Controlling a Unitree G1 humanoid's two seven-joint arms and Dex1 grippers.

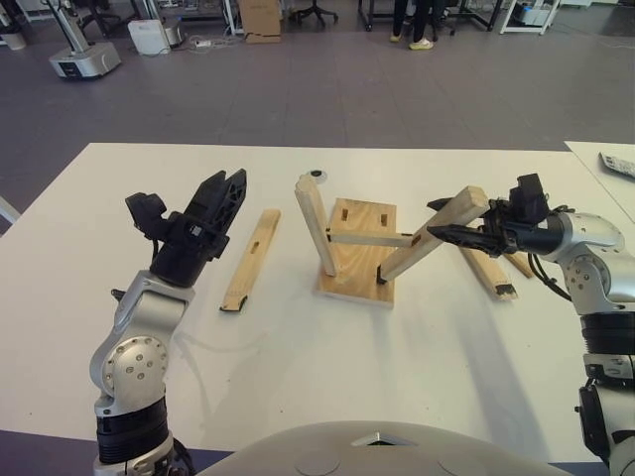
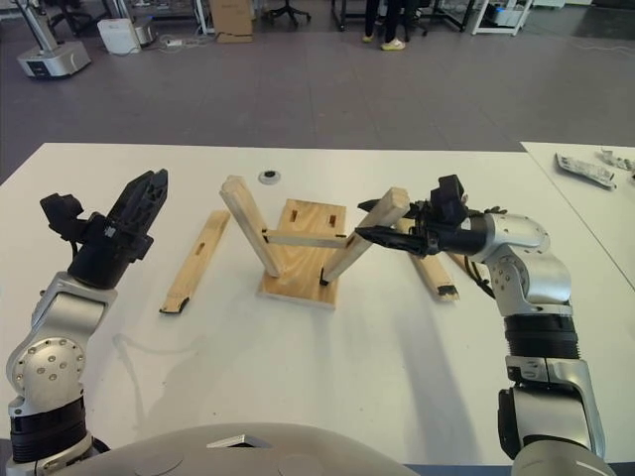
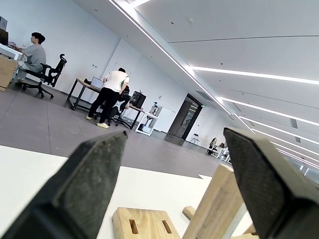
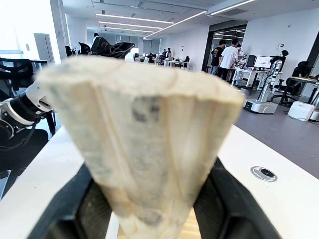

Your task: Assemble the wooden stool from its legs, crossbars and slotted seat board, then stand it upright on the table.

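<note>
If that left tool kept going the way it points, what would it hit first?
Probably nothing: the left tool tilts upward, so its line seems to pass above the seat board and nearest leg into open space; depth is uncertain.

- left arm bent at the elbow, forearm lifted; left gripper [image 1: 227, 181] points up and forward, its two fingers [image 3: 87, 179] spread wide apart.
- right arm bent, forearm turned inward toward the left gripper; right gripper [image 1: 444, 218] lies about level, fingers [image 4: 75, 214] pressed against both sides of a wooden leg [image 1: 412, 250] near its upper end.
</note>
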